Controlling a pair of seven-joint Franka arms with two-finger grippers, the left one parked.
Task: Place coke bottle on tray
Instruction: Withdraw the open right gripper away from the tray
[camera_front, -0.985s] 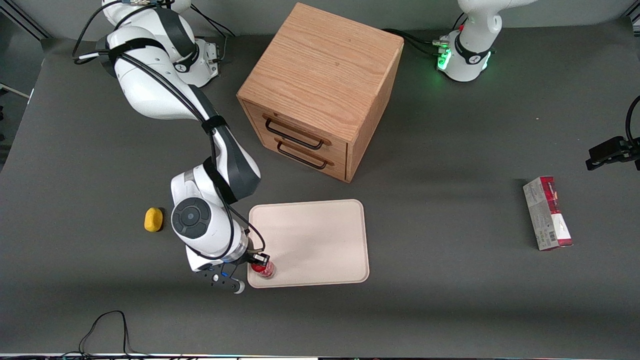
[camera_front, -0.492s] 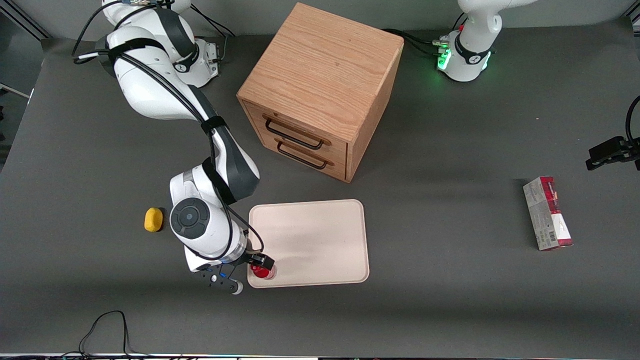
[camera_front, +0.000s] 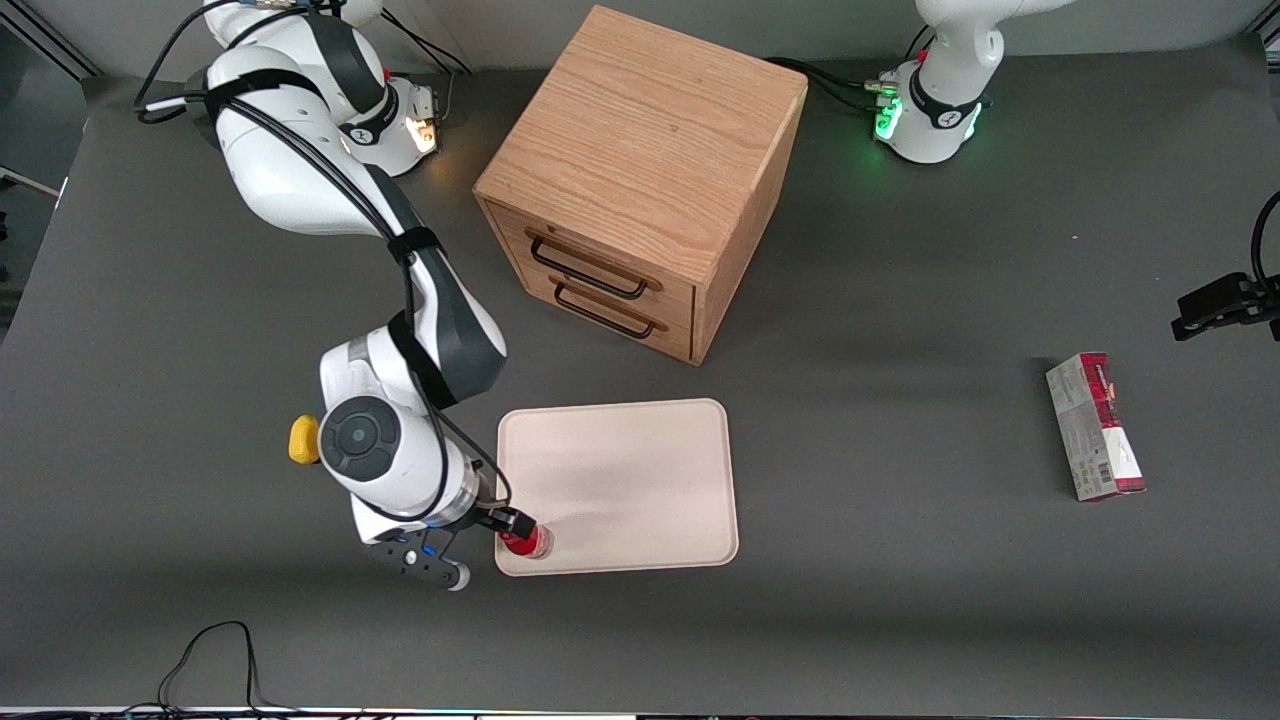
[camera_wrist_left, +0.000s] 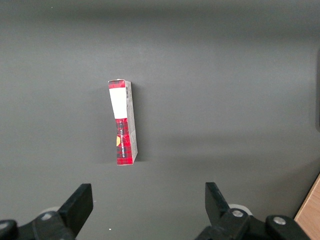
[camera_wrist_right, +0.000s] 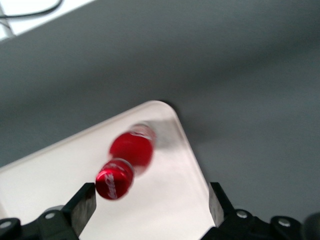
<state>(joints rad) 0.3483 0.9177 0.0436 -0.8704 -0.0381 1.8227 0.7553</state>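
The coke bottle (camera_front: 528, 541) stands upright on the tray (camera_front: 630, 480), in the tray's corner nearest the front camera at the working arm's end. In the right wrist view the bottle (camera_wrist_right: 126, 161) shows its red cap from above on the cream tray (camera_wrist_right: 55, 170). My gripper (camera_front: 503, 530) hovers just above and beside the bottle, toward the working arm's end. The gripper (camera_wrist_right: 150, 197) is open, and the cap sits close to one of its fingers (camera_wrist_right: 82, 200) without being clamped.
A wooden drawer cabinet (camera_front: 640, 180) stands farther from the front camera than the tray. A yellow lump (camera_front: 302, 440) lies beside my wrist, partly covered by it. A red-and-grey carton (camera_front: 1095, 425) (camera_wrist_left: 122, 125) lies toward the parked arm's end.
My wrist and gripper have risen a little, and the gripper has opened wider. The bottle has stayed standing on the tray's corner.
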